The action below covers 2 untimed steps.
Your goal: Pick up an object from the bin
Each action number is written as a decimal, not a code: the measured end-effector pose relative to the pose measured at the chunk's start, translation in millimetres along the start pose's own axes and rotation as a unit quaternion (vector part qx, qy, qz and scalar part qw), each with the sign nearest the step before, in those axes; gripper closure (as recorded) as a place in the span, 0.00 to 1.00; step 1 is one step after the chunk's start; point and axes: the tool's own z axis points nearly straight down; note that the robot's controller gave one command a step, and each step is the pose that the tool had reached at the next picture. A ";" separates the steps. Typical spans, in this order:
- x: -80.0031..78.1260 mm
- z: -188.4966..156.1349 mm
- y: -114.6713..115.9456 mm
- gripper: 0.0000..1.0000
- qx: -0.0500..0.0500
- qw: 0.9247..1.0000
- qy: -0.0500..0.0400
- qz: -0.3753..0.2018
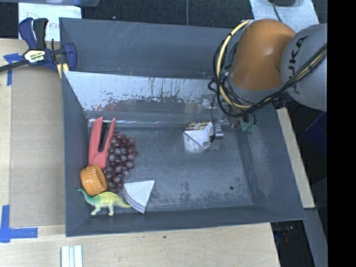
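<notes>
While the rest of the contents lie crowded in the near-left corner of the bin, the arm's gripper hangs low toward the back wall, just at the right edge of a small white box with a tan top face. The box lies alone on the bare floor, well apart from the pink clothes peg, purple grapes, orange cap, green toy dinosaur and white wedge. Whether the jaws are open or closed on the box cannot be told from this angle. The likely risk is an off-centre hold: a grip on one corner could let the box twist free, or merely shove it sideways.
</notes>
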 end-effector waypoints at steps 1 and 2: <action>-1.7 -5.1 0.0 0.00 0.000 1.000 -0.004 0.000; -10.1 74.2 -5.5 0.00 0.000 1.000 -0.006 -0.007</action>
